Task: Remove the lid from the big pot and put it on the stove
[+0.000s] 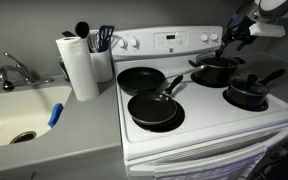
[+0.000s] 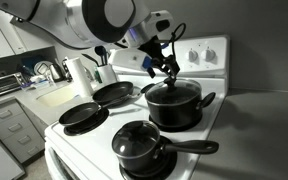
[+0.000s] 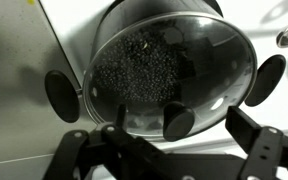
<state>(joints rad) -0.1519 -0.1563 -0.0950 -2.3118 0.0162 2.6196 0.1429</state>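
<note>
At the far left, a sink [image 1: 19,115] set in the tabletop [image 1: 84,125], then a paper towel roll [image 1: 81,65]. Next, the white stove [image 1: 209,125] with two frying pans [image 1: 154,110] on its left burners. Further right, at the back, the big pot [image 1: 214,72], with the glass lid [image 2: 172,90] resting closed on it, not yet lifted. Just above the lid, the gripper [image 2: 166,68], fingers spread apart in the wrist view, one on each side of the dark knob [image 3: 179,122], clamped on nothing. At the front right, a small saucepan [image 1: 249,95] with a long handle and its own lid.
</note>
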